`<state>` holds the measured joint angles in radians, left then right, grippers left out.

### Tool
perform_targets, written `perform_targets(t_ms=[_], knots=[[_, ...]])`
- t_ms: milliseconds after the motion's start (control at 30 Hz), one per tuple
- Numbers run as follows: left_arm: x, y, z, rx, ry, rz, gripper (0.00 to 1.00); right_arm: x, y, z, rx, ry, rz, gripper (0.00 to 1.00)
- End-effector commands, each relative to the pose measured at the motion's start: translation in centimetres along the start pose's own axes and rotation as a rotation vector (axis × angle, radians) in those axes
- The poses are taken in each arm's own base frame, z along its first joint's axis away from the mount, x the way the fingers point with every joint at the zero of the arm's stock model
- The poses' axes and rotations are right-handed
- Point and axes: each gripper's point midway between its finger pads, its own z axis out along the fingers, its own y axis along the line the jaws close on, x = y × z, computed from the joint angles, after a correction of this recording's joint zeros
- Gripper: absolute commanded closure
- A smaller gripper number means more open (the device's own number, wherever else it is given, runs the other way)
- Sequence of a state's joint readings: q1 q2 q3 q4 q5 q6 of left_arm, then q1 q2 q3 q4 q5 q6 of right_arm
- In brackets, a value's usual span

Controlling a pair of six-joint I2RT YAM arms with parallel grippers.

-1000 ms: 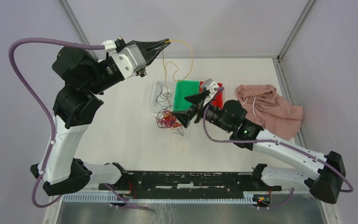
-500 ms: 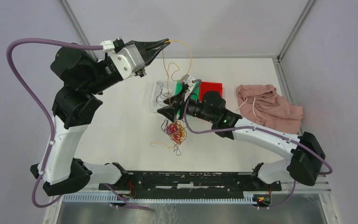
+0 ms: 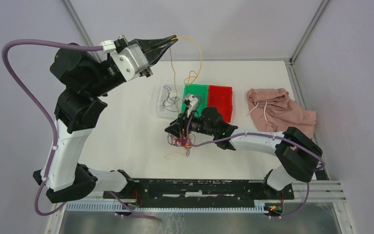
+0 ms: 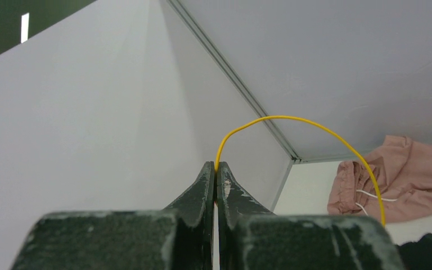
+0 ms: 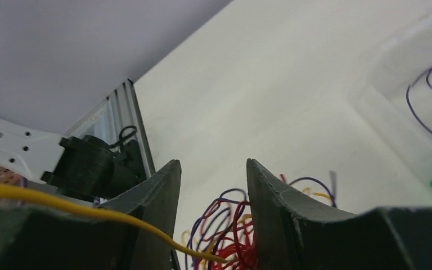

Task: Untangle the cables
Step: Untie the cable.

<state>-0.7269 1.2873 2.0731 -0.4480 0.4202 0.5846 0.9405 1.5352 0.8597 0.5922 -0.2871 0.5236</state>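
My left gripper [image 3: 174,37] is raised high at the back, shut on one yellow cable [image 3: 197,56] that arcs out of its tips [image 4: 216,165] and hangs down toward the table. A clump of red, purple and yellow cables [image 3: 181,141] hangs from the yellow cable above the white table. My right gripper [image 3: 171,130] is low over the clump, jaws open, with the clump [image 5: 236,236] between its fingers [image 5: 163,185]. A yellow strand [image 5: 90,211] crosses in front of the left finger. A dark cable [image 3: 168,101] lies in the clear bin.
A clear bin [image 3: 161,111], a green bin [image 3: 197,90] and a red bin [image 3: 220,100] stand side by side at the back middle. A pink cloth [image 3: 280,113] with a white drawstring lies at the right. Grey walls close the back and sides.
My right gripper has swung left and come down over the clump, which moved nearer the front. The left gripper lifted a little with the yellow cable.
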Motion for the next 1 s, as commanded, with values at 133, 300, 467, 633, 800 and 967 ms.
perform_targets(t_ms=[133, 300, 467, 633, 800, 967], knots=[[-7.0, 5.0, -1.1, -0.171, -0.188, 0.169, 0.97, 5.8, -3.7, 0.0, 0.094, 0.071, 0.032, 0.47], [-9.7, 7.7, -2.1, -0.289, -0.243, 0.309, 0.97, 9.4, -6.2, -1.0, 0.173, 0.13, 0.034, 0.47], [-13.3, 10.4, -3.5, -0.436, -0.323, 0.536, 0.97, 11.7, -8.3, -2.4, 0.257, 0.16, 0.021, 0.45], [-16.8, 12.2, -4.6, -0.571, -0.398, 0.772, 0.97, 13.0, -9.3, -3.2, 0.297, 0.177, 0.02, 0.38], [-20.4, 13.0, -6.4, -0.766, -0.504, 1.053, 0.97, 13.6, -9.8, -3.6, 0.321, 0.182, 0.018, 0.33], [-23.2, 12.3, -7.7, -0.878, -0.571, 1.295, 0.97, 14.2, -10.2, -4.0, 0.334, 0.191, 0.018, 0.28]])
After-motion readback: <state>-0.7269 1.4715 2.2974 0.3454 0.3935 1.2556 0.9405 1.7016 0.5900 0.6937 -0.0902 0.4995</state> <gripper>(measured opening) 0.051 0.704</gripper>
